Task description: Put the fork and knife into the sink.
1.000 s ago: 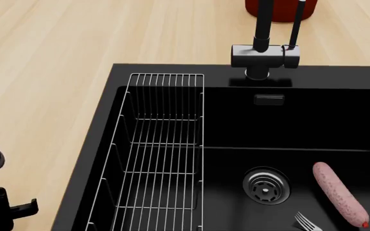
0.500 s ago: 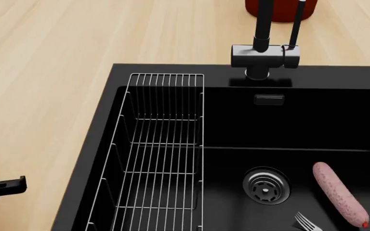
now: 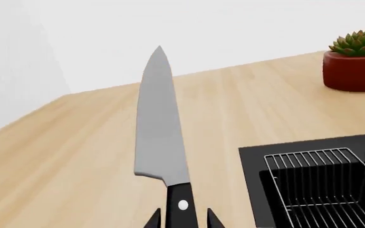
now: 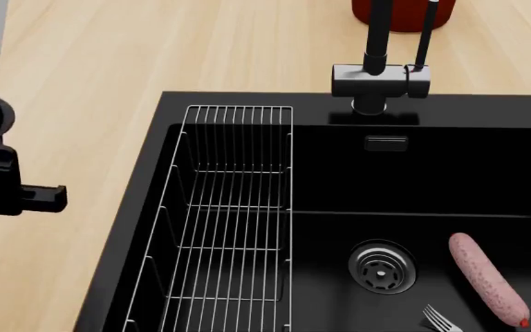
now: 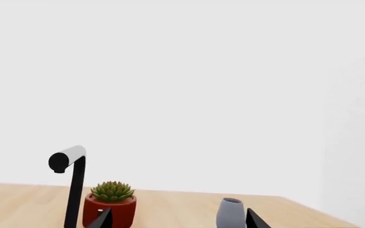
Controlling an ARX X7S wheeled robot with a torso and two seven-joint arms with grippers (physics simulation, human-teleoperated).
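Since a second ago my left arm has climbed along the head view's left edge, from low beside the sink [image 4: 146, 207] to level with the wire rack [image 4: 233, 207]; my left gripper [image 3: 182, 219] clamps the knife [image 3: 160, 128] by its dark riveted handle, pale blade pointing out over the wooden counter [image 4: 108, 55]; the fork [image 4: 441, 319] lies in the basin near the pink sausage [image 4: 487, 278], tines toward the drain [image 4: 382, 266]; my right gripper [image 5: 178, 218] shows two spread fingertips with nothing between, facing the faucet [image 5: 72, 180] and potted succulent [image 5: 110, 202].
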